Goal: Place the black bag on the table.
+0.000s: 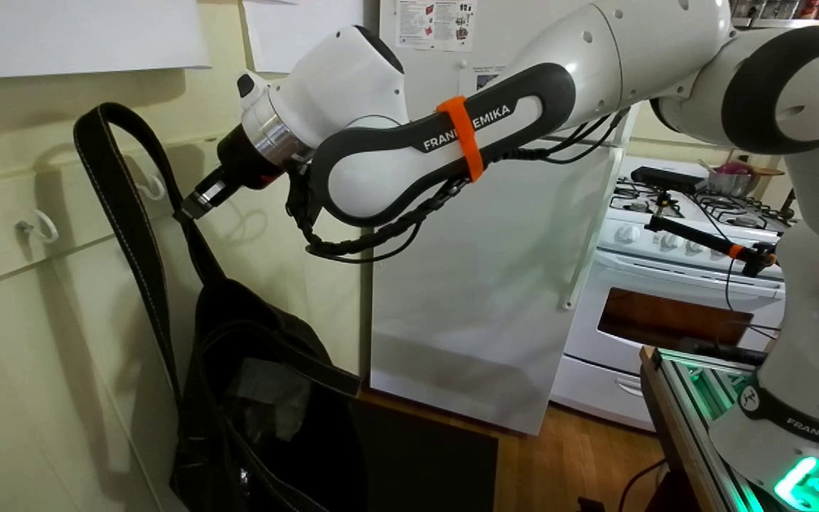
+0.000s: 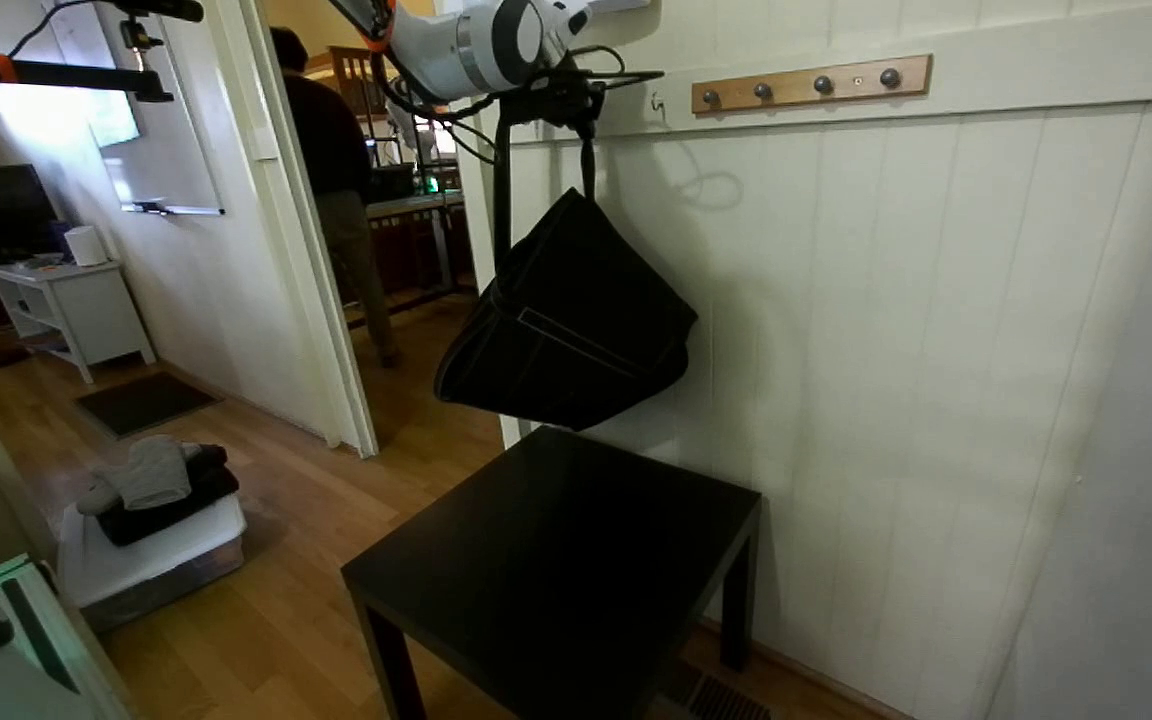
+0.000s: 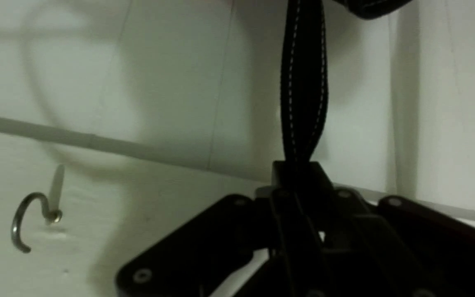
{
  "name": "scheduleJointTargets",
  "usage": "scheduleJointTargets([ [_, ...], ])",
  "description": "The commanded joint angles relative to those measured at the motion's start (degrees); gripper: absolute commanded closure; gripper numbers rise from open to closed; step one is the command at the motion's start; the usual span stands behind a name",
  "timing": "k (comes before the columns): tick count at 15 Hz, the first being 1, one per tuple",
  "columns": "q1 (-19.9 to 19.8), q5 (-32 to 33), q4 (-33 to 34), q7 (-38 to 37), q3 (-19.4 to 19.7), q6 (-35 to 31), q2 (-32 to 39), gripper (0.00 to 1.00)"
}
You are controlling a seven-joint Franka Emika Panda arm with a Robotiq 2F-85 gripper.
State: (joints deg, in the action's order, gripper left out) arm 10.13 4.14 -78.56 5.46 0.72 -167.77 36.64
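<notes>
Large floppy black fabric bag (image 2: 576, 320): hung askew, one corner uppermost, beneath a black two-fingered metal gripper (image 1: 185, 213) in both exterior views; its mouth gaped, a greyish patch visible inside.
Fingers (image 3: 279, 175): almost together, pinched on the bag's black, pale-stitched looped strap (image 3: 303, 82), part of which arched above them.
Low near-black squared table (image 2: 536, 560): stood close to a pale panelled wall (image 2: 936, 320), its far corner showing just under the bag; whether the two touched could not be told.
White jointed robot arm (image 1: 395, 185): stretched across toward the wall, its wrist sloping down to the gripper.
Wooden rail with four dark knobs (image 2: 793, 87): fixed on the wall, higher than the bag.
Curved metal hook (image 3: 17, 227): jutted from the wall, apart from the strap.
Person in a dark top (image 2: 328, 150): stood beyond a doorway (image 2: 326, 350).
</notes>
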Motion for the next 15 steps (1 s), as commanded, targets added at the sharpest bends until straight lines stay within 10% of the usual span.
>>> scheduleJointTargets([
  [1, 3.0, 3.87, -4.41, -4.98, 4.15, -1.43, -5.23, 0.96],
  [15, 17.34, 10.05, -19.33, -13.83, 21.03, -0.38, -18.64, 0.96],
])
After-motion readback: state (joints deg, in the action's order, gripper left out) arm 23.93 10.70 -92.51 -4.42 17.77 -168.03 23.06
